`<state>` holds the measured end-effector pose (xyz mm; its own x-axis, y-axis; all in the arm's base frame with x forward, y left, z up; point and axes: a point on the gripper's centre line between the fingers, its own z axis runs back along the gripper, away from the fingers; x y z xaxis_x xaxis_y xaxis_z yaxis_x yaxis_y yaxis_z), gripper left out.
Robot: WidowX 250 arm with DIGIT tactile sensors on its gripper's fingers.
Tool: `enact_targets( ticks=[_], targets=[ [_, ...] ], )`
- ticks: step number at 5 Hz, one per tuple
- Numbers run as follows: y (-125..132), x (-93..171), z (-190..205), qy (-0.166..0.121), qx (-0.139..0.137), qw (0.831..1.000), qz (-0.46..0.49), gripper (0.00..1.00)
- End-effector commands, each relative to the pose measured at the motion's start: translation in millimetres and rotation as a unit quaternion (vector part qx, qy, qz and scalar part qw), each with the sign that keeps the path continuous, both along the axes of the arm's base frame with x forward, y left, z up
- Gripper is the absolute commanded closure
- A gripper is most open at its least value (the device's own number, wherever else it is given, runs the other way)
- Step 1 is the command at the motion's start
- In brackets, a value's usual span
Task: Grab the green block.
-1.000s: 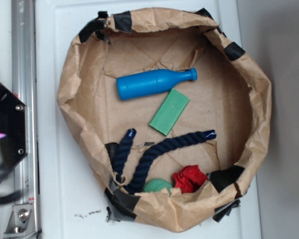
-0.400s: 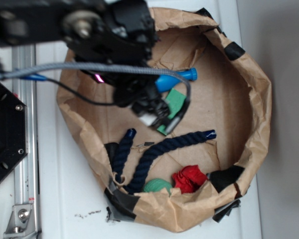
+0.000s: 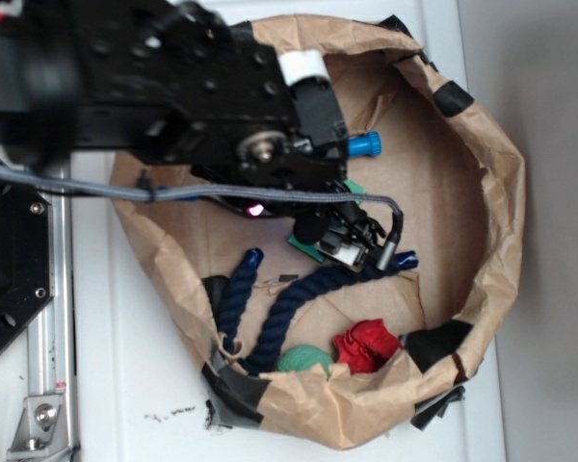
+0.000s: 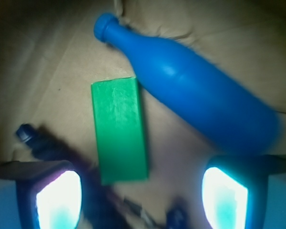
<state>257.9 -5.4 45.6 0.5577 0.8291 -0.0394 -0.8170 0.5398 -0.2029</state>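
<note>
No writing shows on anything. The arm reaches over the paper bowl (image 3: 482,202), jaws spread wide above the green block (image 4: 119,130), empty, beside the blue bottle (image 4: 200,90).

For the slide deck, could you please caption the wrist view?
Open gripper hovering above the green block, which lies on brown paper beside the blue bottle.

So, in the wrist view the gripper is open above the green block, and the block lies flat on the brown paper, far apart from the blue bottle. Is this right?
Not fully. The wrist view shows the green block right beside the blue bottle, its upper corner at the bottle's neck, not far apart. The rest holds: the gripper is open above the block, which lies flat on the brown paper.
</note>
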Motion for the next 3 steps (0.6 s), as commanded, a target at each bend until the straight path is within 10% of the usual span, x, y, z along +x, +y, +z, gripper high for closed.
enact_targets(
  ticks=[1, 2, 3],
  targets=[
    [-2.2, 23.7, -22.1, 0.004, 0.029, 0.999, -0.02, 0.0],
    [1.1, 26.3, -33.9, 0.026, 0.043, 0.998, -0.029, 0.1],
    [4.4, 29.1, -22.8, 0.027, 0.062, 0.994, -0.088, 1.0]
  ],
)
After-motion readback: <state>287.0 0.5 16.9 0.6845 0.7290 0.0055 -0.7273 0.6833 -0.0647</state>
